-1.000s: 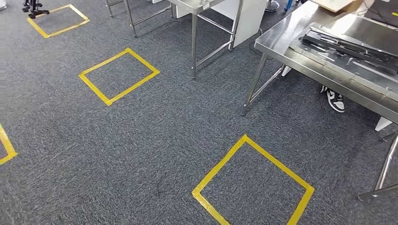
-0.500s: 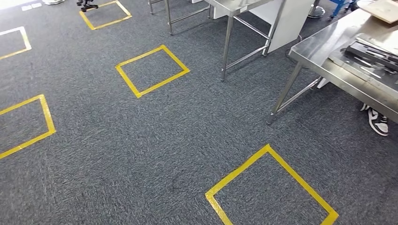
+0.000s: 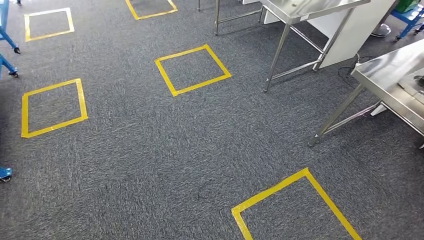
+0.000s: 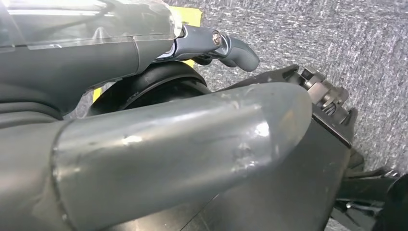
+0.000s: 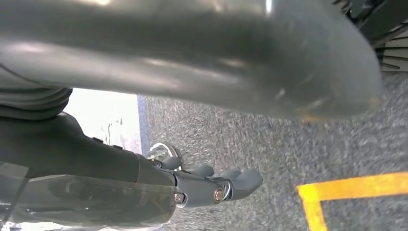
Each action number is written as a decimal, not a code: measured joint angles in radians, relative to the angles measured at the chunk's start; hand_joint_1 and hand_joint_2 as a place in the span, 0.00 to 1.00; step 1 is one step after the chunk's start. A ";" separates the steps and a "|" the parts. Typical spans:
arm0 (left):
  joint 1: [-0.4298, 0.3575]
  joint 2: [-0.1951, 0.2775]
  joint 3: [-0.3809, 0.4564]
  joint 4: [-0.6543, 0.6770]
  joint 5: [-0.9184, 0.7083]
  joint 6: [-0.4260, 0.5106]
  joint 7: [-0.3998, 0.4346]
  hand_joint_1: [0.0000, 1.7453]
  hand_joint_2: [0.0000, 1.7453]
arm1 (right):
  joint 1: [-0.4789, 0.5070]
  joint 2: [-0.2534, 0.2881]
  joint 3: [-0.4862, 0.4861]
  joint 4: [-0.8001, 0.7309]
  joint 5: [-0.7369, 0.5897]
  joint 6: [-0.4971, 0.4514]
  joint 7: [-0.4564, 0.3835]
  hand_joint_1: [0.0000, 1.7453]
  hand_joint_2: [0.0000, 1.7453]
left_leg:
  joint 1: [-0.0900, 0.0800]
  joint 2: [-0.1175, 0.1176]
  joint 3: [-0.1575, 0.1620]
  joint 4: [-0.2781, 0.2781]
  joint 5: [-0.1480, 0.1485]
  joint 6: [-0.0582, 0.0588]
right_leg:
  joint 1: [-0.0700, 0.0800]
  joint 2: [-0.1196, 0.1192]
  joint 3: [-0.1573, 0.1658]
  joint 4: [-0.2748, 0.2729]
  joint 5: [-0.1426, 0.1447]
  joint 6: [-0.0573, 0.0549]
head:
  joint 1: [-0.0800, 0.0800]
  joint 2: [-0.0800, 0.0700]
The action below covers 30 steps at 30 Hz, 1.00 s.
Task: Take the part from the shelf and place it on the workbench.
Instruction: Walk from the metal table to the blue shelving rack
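Where the part lies I cannot tell, and so its heading and long axis cannot be told either; it is in neither hand. The left hand hangs low beside the robot's body, its fingers held apart from the thick thumb and clasping nothing. The right hand hangs the same way, with its fingers lightly bent, apart from the thumb and empty. Beneath both sets of fingers is the grey carpet floor, and a corner of yellow tape lies just beyond the right fingers. Farther out, in the head view, more yellow tape squares mark the floor. A steel desk stands well off on the right-hand side, with a second desk beyond it. A blue wheeled frame stands at the far left, and I cannot tell whether it belongs to the shelf. By my judgement the task is at an early stage: nothing is picked up, the robot is out on open floor, and reaching the shelf, grasping the part, carrying it and setting it on the desk all remain.
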 joint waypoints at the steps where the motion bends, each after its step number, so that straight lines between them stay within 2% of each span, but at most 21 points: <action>1: 0.000 -0.001 0.000 0.000 0.000 0.000 0.000 0.00 0.00 | 0.002 0.003 0.000 0.000 0.000 0.000 0.000 0.00 0.00 | -0.001 -0.011 -0.001 0.000 0.001 0.002 | 0.000 0.009 -0.034 0.066 -0.025 0.000 | 0.000 0.000; 2: 0.000 -0.001 0.000 0.000 0.000 0.000 -0.001 0.00 0.00 | 0.003 0.005 0.000 0.000 0.001 0.000 0.000 0.00 0.00 | -0.003 -0.023 -0.002 0.001 0.001 0.003 | 0.001 0.013 -0.059 0.110 -0.032 -0.002 | 0.000 0.000; 3: 0.001 -0.002 0.000 0.000 0.000 -0.001 -0.001 0.00 0.00 | 0.004 0.006 0.000 0.000 0.002 0.000 0.000 0.00 0.00 | -0.004 -0.037 -0.001 0.001 0.002 0.003 | 0.002 0.016 -0.066 0.114 -0.016 -0.005 | 0.000 0.000; 4: 0.002 -0.002 0.000 0.000 0.000 -0.002 -0.001 0.00 0.00 | 0.005 0.007 0.000 0.000 0.002 0.000 0.000 0.00 0.00 | -0.005 -0.052 0.001 0.002 0.002 0.003 | 0.003 0.020 -0.054 0.079 0.019 -0.010 | 0.000 0.000; 5: 0.002 -0.004 0.000 0.000 0.000 -0.002 -0.001 0.00 0.00 | 0.005 0.007 0.000 0.001 0.002 0.000 0.000 0.00 0.00 | -0.006 -0.066 0.003 0.003 0.002 0.003 | 0.005 0.032 -0.027 0.015 0.063 -0.017 | 0.000 0.000; 7: 0.001 -0.008 0.000 0.000 0.000 -0.003 -0.001 0.00 0.00 | 0.006 0.007 -0.001 0.000 0.002 0.000 0.000 0.00 0.00 | -0.007 -0.089 0.002 0.004 0.002 -0.001 | 0.008 0.075 0.026 -0.112 0.119 -0.033 | 0.000 0.000; 9: -0.001 -0.011 0.000 0.000 0.000 -0.003 -0.001 0.00 0.00 | 0.004 0.007 -0.002 0.000 0.003 0.000 0.000 0.00 0.00 | -0.003 -0.108 -0.004 0.004 0.003 -0.011 | 0.011 0.095 0.045 -0.161 0.127 -0.041 | 0.000 0.000; 10: -0.002 -0.011 0.000 0.000 0.000 -0.003 -0.001 0.00 0.00 | 0.002 0.007 -0.002 0.000 0.004 0.001 0.000 0.00 0.00 | -0.001 -0.119 -0.007 0.003 0.005 -0.018 | 0.013 0.086 0.047 -0.167 0.128 -0.041 | 0.000 0.000; 11: -0.002 -0.011 0.000 0.000 0.000 -0.002 -0.001 0.00 0.00 | 0.000 0.007 -0.002 0.000 0.005 0.001 0.000 0.00 0.00 | 0.000 -0.120 -0.008 0.004 0.005 -0.023 | 0.010 0.074 0.051 -0.174 0.131 -0.043 | 0.000 0.000; 13: -0.001 -0.009 0.001 0.000 0.000 -0.001 0.000 0.00 0.00 | 0.000 0.007 -0.002 0.000 0.009 0.002 0.000 0.00 0.00 | -0.003 -0.087 -0.021 0.037 -0.018 -0.033 | 0.005 0.048 0.063 -0.193 0.137 -0.047 | 0.000 0.000; 15: -0.004 -0.005 0.002 0.000 0.001 0.000 0.000 0.00 0.00 | 0.005 0.005 -0.002 0.001 0.014 0.002 0.000 0.00 0.00 | -0.005 -0.038 -0.067 0.140 -0.080 -0.043 | 0.005 0.018 0.069 -0.201 0.138 -0.052 | 0.000 0.000; 16: -0.006 -0.002 0.002 0.000 0.001 0.001 -0.001 0.00 0.00 | 0.007 0.003 -0.002 0.001 0.016 0.003 0.000 0.00 0.00 | -0.004 -0.026 -0.097 0.204 -0.111 -0.049 | 0.005 0.001 0.069 -0.201 0.137 -0.053 | 0.000 0.000; 17: -0.009 0.000 0.003 0.000 0.001 0.001 -0.001 0.00 0.00 | 0.008 -0.001 -0.002 0.001 0.017 0.003 0.000 0.00 0.00 | -0.002 -0.020 -0.116 0.250 -0.127 -0.054 | 0.006 -0.015 0.069 -0.200 0.135 -0.053 | 0.000 0.000; 18: -0.010 0.002 0.003 0.000 0.001 0.001 -0.002 0.00 0.00 | 0.008 -0.004 -0.002 0.001 0.018 0.004 0.000 0.00 0.00 | 0.000 -0.015 -0.120 0.266 -0.125 -0.059 | 0.006 -0.030 0.069 -0.198 0.133 -0.052 | 0.000 0.000; 19: -0.009 0.003 0.004 0.000 0.002 0.001 -0.001 0.00 0.00 | 0.007 -0.008 -0.002 0.002 0.019 0.006 0.000 0.00 0.00 | 0.003 -0.008 -0.105 0.242 -0.104 -0.064 | 0.005 -0.043 0.070 -0.196 0.131 -0.050 | 0.000 0.000; 21: -0.003 0.005 0.008 0.000 0.003 0.000 0.001 0.00 0.00 | 0.005 -0.011 -0.002 0.003 0.020 0.008 -0.001 0.00 0.00 | 0.009 0.022 -0.040 0.119 -0.044 -0.071 | 0.003 -0.064 0.071 -0.185 0.122 -0.040 | 0.000 0.000; 23: 0.001 0.006 0.012 0.000 0.003 0.000 0.002 0.00 0.00 | 0.004 -0.014 -0.003 0.003 0.022 0.008 -0.001 0.00 0.00 | 0.008 0.046 0.003 0.027 -0.015 -0.062 | 0.006 -0.082 0.069 -0.172 0.112 -0.028 | 0.000 0.000; 24: 0.002 0.006 0.013 0.000 0.003 0.001 0.002 0.00 0.00 | 0.003 -0.015 -0.003 0.003 0.023 0.008 -0.002 0.00 0.00 | 0.005 0.049 0.005 0.014 -0.016 -0.052 | 0.008 -0.089 0.069 -0.169 0.110 -0.022 | 0.000 0.000; 26: 0.002 0.005 0.016 0.000 0.003 0.001 0.001 0.00 0.00 | -0.002 -0.015 -0.003 0.004 0.025 0.011 -0.002 0.00 0.00 | 0.003 0.028 0.001 0.011 -0.011 -0.032 | 0.008 -0.100 0.071 -0.169 0.109 -0.013 | 0.000 0.000; 28: 0.002 0.003 0.017 0.000 0.004 0.001 0.000 0.00 0.00 | -0.006 -0.013 -0.003 0.004 0.028 0.016 -0.003 0.00 0.00 | 0.006 0.012 0.003 0.005 -0.005 -0.018 | 0.003 -0.065 0.064 -0.143 0.085 -0.005 | 0.000 0.000; 30: 0.000 0.001 0.018 0.000 0.004 0.001 0.000 0.00 0.00 | -0.003 -0.006 -0.003 0.004 0.030 0.019 -0.003 0.00 0.00 | 0.006 -0.004 0.002 0.001 0.000 -0.008 | 0.000 -0.008 0.017 -0.041 0.023 -0.001 | 0.000 0.000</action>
